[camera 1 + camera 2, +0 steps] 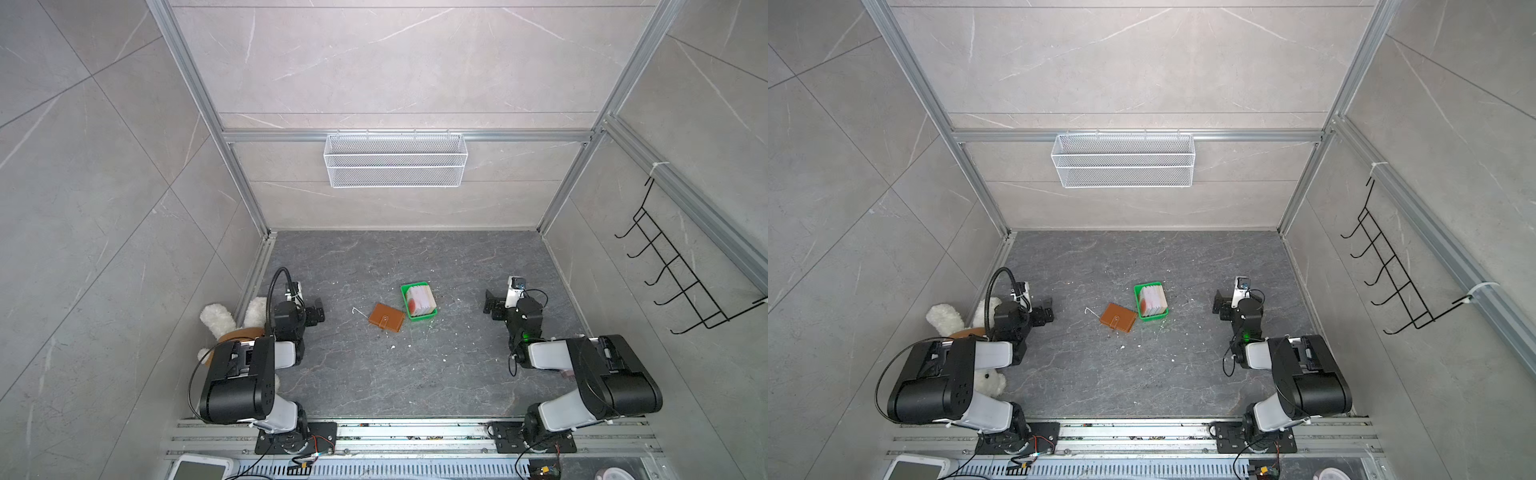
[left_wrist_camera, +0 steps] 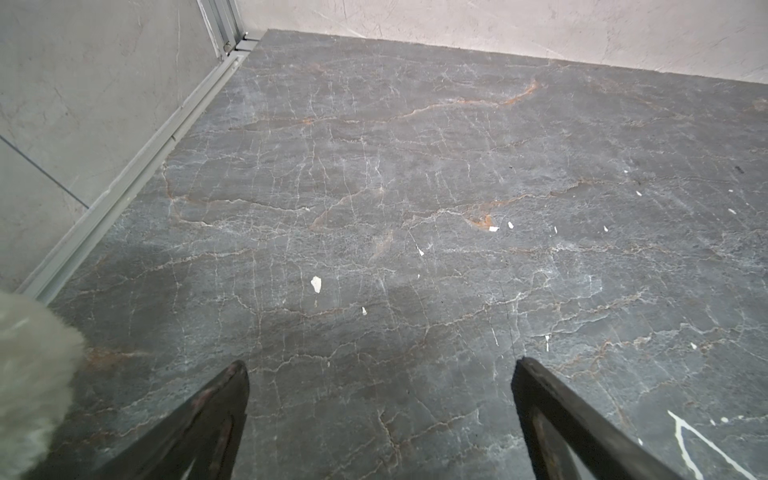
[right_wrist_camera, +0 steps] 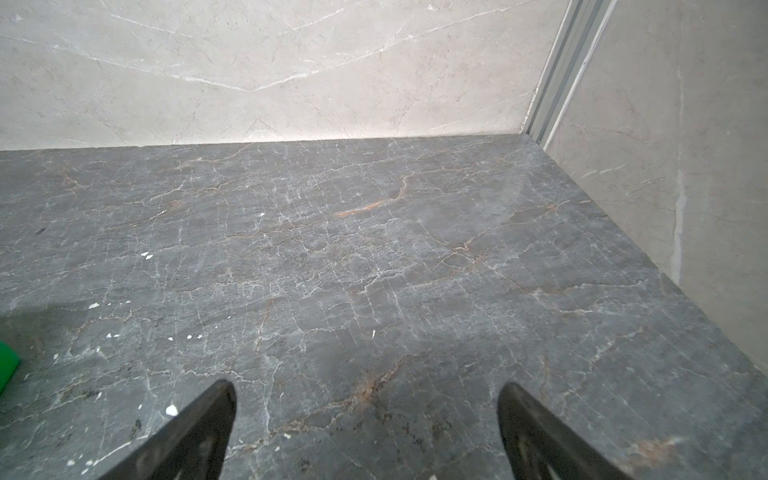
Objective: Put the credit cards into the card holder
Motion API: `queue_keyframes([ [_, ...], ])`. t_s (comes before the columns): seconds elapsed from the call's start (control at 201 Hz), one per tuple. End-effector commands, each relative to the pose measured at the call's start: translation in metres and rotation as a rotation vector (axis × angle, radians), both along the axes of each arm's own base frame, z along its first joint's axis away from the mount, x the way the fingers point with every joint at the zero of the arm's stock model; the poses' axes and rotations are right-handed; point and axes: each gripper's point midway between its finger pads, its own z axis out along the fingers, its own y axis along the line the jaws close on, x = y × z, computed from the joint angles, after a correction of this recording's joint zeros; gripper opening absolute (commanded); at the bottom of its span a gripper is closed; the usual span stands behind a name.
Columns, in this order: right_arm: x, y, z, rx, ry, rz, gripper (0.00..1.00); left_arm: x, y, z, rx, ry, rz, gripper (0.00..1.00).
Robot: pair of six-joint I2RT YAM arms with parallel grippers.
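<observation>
card holder [image 1: 386, 317] [image 1: 1118, 317] is spotted mid-table, lying flat and shut, snap tab up, on the dark stone table [image 1: 415, 374]. the green tray [image 1: 424, 316] [image 1: 1154, 317] is set just beside it, on the far-right side; whether the holder's corner touches the tray can't be told. the credit cards [image 1: 421, 300] [image 1: 1153, 301] are packed inside the tray, leaning as a stack, pale faces w/ a red-orange circle shown on the front one. no card is seen in the holder yet.

left gripper [image 1: 318, 311] [image 1: 1047, 311] is held well apart from the holder, on the left, fingers spread wide, nothing caught betw. them. in the left wrist view only bare table is seen betw. the two dark tips of that gripper [image 2: 380, 365], and a white plush toy [image 2: 33, 374] [image 1: 218, 318] is glimpsed at the edge, by the left wall.

right gripper [image 1: 491, 305] [image 1: 1221, 305] is held well apart from the tray, on the right, fingers likewise released and wide, nothing gripped. in the right wrist view [image 3: 368, 388] bare table is shown betw. the tips, and a sliver of the green tray [image 3: 6, 365] is caught at the frame edge.

a white wire basket [image 1: 395, 160] is hung on the back wall.
</observation>
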Motion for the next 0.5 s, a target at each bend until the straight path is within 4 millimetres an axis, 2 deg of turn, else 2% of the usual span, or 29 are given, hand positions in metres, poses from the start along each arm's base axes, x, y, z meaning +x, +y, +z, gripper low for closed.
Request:
queue_keyframes([
  [0.0,-0.003,-0.003,0.008,0.012,-0.042,-0.010,1.00,0.004,-0.005,0.021,0.028,-0.081,-0.034,1.00],
  [0.339,-0.002,0.004,0.029,0.009,0.029,0.028,1.00,0.000,-0.003,0.044,0.049,-0.034,0.029,1.00],
  [0.493,-0.005,0.010,0.061,0.054,-0.005,0.052,1.00,-0.003,-0.011,0.061,0.063,-0.013,0.048,1.00],
])
